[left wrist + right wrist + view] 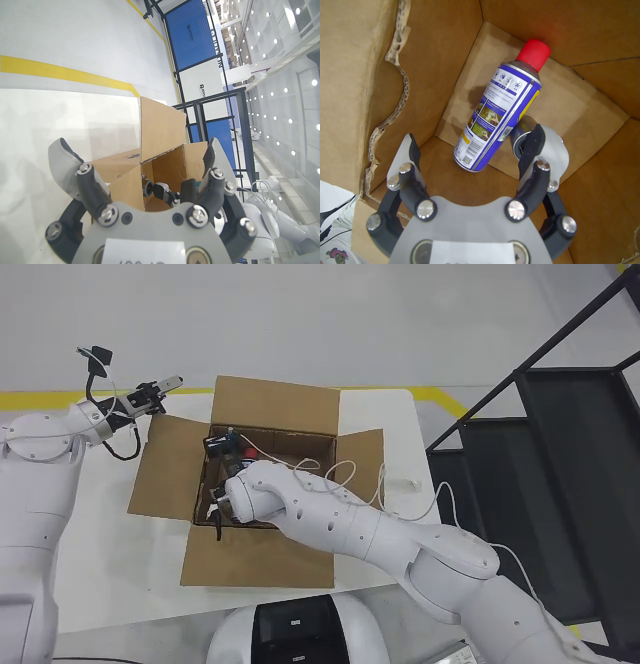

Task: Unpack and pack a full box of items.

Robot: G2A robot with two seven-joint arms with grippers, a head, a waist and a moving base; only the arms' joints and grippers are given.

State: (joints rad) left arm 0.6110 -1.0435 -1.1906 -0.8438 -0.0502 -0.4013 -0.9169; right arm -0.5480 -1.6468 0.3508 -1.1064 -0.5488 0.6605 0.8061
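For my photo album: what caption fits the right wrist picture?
Open right gripper inside the cardboard box, facing a red-capped blue spray can on its floor.

You have the box (275,402) standing open on the table (110,564) with its flaps spread outward. Inside it the spray can (498,117) lies tilted on the floor, cap end toward a corner, touching a short metal cylinder (520,136) just beside it. Your right gripper (475,135) is down inside the box near its left wall, over the can's base end, while your left gripper (165,386) hangs outside, beyond the left flap by the far left corner.
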